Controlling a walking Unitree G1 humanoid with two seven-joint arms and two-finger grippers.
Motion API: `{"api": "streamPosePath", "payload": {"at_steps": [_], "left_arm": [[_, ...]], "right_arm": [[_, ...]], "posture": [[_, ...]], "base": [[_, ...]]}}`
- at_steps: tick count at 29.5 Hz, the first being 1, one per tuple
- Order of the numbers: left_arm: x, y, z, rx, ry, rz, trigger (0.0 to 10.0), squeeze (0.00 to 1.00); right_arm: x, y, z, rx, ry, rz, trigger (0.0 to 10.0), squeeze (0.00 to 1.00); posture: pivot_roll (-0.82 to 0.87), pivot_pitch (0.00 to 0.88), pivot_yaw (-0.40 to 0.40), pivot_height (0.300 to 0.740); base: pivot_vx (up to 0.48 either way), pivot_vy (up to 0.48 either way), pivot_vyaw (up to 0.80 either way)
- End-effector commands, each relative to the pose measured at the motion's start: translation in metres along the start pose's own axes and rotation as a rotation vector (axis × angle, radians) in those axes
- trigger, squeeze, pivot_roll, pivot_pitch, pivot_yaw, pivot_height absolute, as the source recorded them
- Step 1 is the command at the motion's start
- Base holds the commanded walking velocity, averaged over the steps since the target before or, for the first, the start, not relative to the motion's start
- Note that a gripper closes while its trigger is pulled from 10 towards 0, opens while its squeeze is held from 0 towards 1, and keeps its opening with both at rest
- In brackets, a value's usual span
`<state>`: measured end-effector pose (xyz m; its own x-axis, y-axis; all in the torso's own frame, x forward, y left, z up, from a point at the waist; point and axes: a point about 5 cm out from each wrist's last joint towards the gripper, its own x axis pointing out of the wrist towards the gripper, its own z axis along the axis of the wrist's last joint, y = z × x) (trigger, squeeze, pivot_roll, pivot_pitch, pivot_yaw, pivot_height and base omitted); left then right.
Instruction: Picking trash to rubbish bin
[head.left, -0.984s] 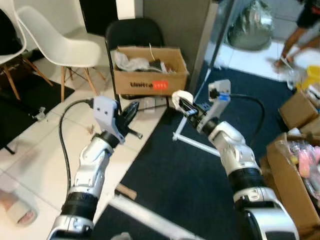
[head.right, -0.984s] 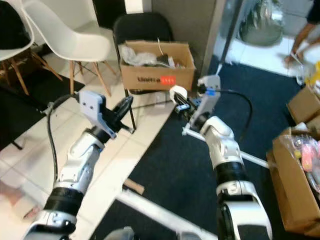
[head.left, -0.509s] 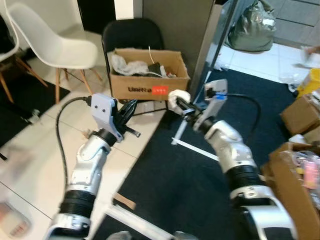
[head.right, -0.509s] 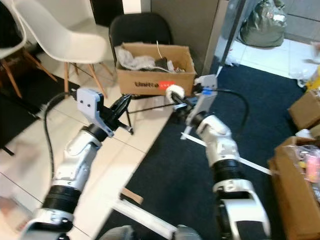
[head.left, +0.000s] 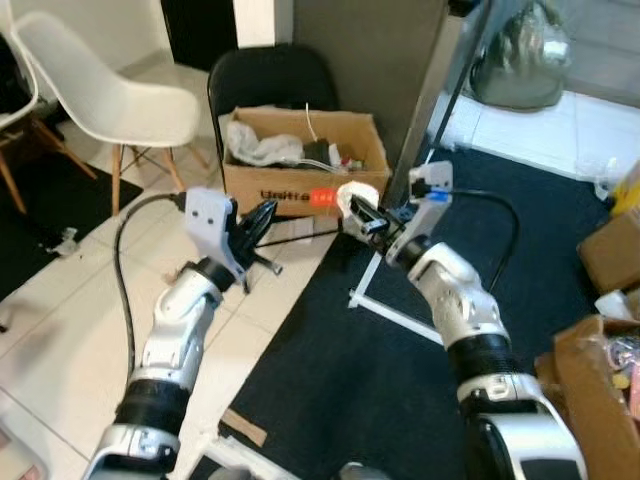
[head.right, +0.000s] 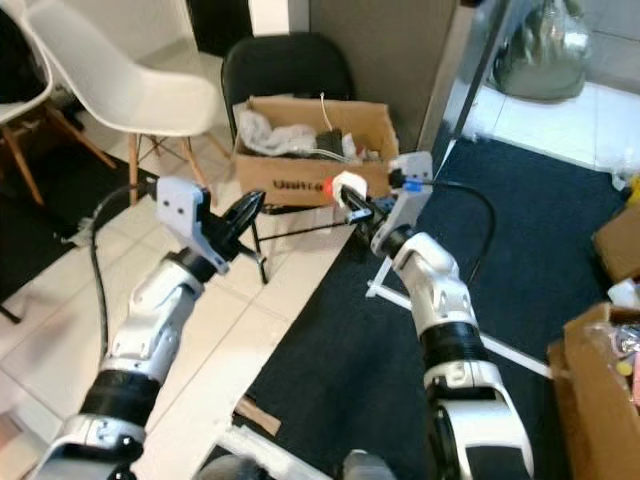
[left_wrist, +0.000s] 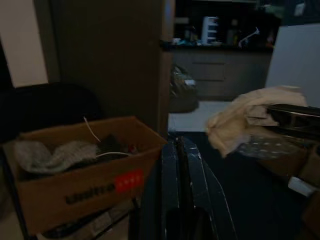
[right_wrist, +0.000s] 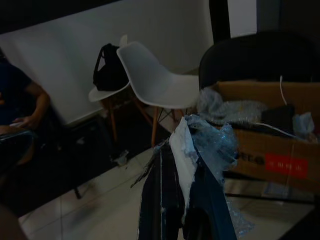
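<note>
Behind, cardboard box (head.left: 300, 160) reads partly "Unit".

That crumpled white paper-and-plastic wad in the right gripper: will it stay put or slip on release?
The crumpled white wad looks soft and light, bulging around the right gripper, so it probably squashes rather than slips. Its clear film may cling to a finger, so it might not drop cleanly.

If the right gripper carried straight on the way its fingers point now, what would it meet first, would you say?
Most likely the cardboard box on the black chair: the right gripper, shut on crumpled white trash, points at its front corner, though depth is hard to judge.
</note>
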<state>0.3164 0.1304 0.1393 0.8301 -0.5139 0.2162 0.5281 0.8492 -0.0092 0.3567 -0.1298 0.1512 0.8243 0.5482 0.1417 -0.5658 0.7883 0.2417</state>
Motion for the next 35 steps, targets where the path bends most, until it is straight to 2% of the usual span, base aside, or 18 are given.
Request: {"api": "streamPosePath", "payload": {"at_steps": [1, 7, 11, 35], "left_arm": [[-0.0025, 0.0023, -0.0022, 0.004, 0.015, 0.004, 10.0, 0.00], [-0.0025, 0.0023, -0.0021, 0.004, 0.015, 0.004, 10.0, 0.00], [-0.0024, 0.0021, -0.0019, 0.005, 0.015, 0.004, 10.0, 0.00], [-0.0031, 0.0016, -0.0035, -0.003, 0.017, 0.005, 10.0, 0.00]], "right_arm": [[0.0030, 0.0049, -0.0026, 0.003, 0.012, 0.016, 10.0, 0.00], [0.0039, 0.0056, -0.0049, -0.014, 0.042, 0.021, 10.0, 0.00], [0.0034, 0.0047, -0.0032, 0.003, 0.016, 0.013, 10.0, 0.00], [0.0027, 0.0052, -0.0042, -0.007, 0.021, 0.020, 10.0, 0.00]], "posture": [[0.03, 0.000, -0.023, 0.740], [0.03, 0.000, -0.023, 0.740], [0.04, 0.000, -0.023, 0.740], [0.04, 0.000, -0.028, 0.740]], "base": [[0.337, 0.000, 0.00], [0.337, 0.000, -0.63], [0.338, 0.000, 0.00], [0.341, 0.000, 0.00]]}}
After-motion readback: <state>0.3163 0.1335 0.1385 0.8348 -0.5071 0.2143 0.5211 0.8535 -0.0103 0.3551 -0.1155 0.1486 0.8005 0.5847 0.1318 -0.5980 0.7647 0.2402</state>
